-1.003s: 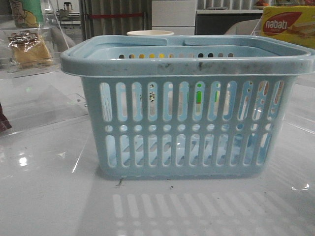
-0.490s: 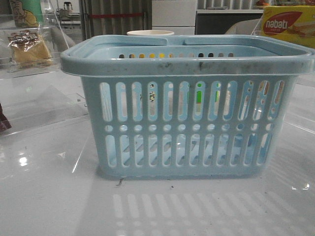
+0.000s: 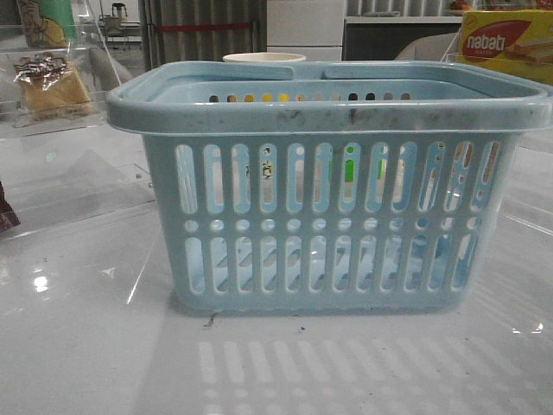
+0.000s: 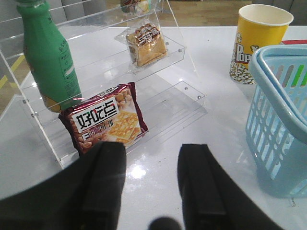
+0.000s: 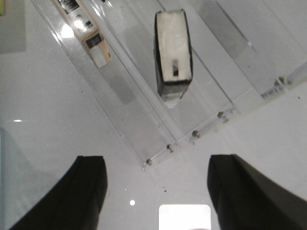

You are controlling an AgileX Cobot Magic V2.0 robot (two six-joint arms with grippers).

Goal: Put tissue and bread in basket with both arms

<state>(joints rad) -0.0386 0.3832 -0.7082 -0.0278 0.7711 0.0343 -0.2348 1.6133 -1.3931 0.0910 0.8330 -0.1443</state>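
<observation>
Right wrist view: tissue [image 5: 173, 52] upright, probably untouched.

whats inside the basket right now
Nothing shows inside the basket: through its slots only the far wall and bits of colour beyond it appear. The bread sits on a clear shelf and the tissue on another, both outside. The floor's far part is hidden by the walls.

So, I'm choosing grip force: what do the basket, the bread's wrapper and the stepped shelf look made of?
Basket: matte moulded plastic, scuffed rim. Bread wrapper: thin clear glossy film, probably plastic. Stepped shelf: clear rigid sheet, likely acrylic, with glinting edges and small fasteners.
</observation>
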